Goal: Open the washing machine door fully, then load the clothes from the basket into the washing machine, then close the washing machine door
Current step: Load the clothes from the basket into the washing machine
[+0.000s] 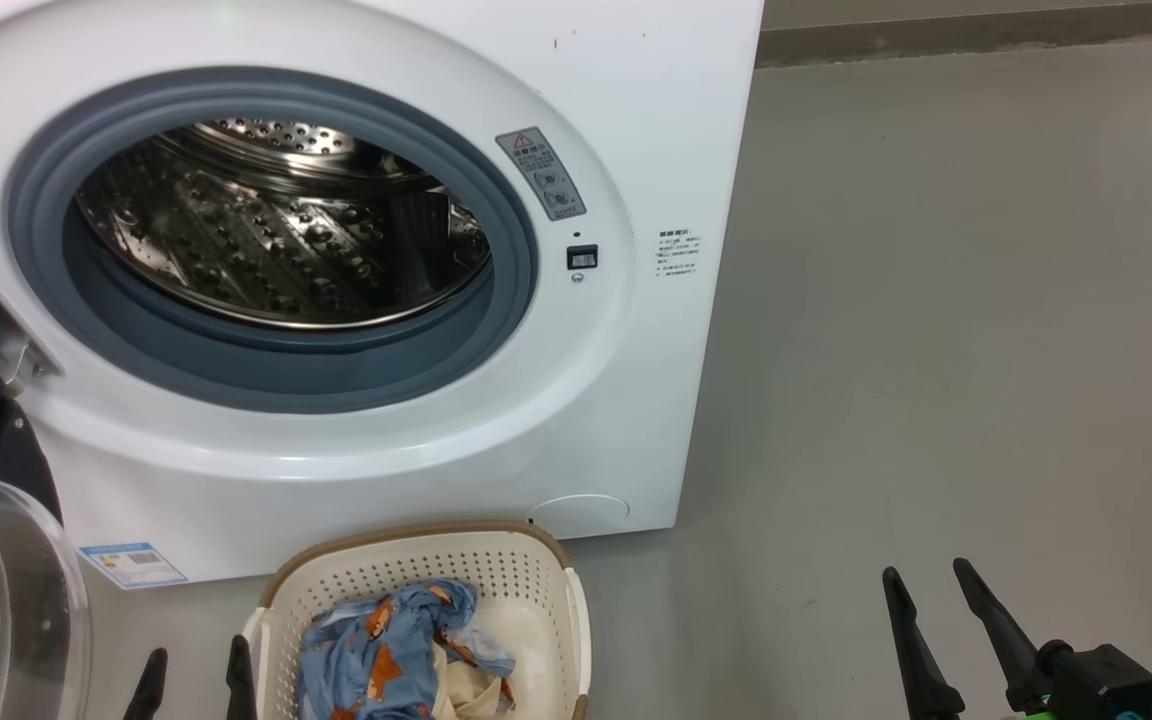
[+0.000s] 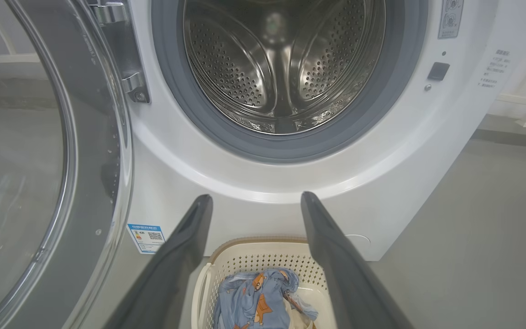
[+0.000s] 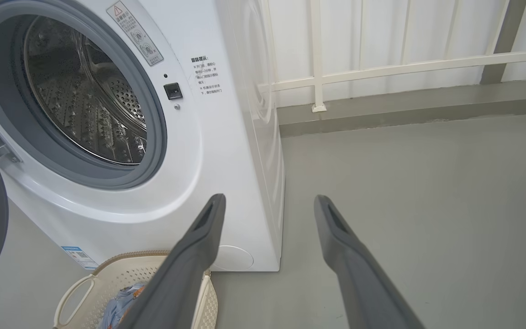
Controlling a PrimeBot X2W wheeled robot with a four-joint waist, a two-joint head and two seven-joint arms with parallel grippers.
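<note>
Door open wide, left of left gripper | clothes in basket, low between its spread, empty fingers | right gripper spread, empty, washer to its left

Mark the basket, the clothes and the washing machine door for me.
basket (image 1: 406,572): head view, on its perforated back wall.
clothes (image 1: 341,665): head view, on the blue printed fabric.
washing machine door (image 2: 16,183): left wrist view, on its clear glass bowl.
</note>
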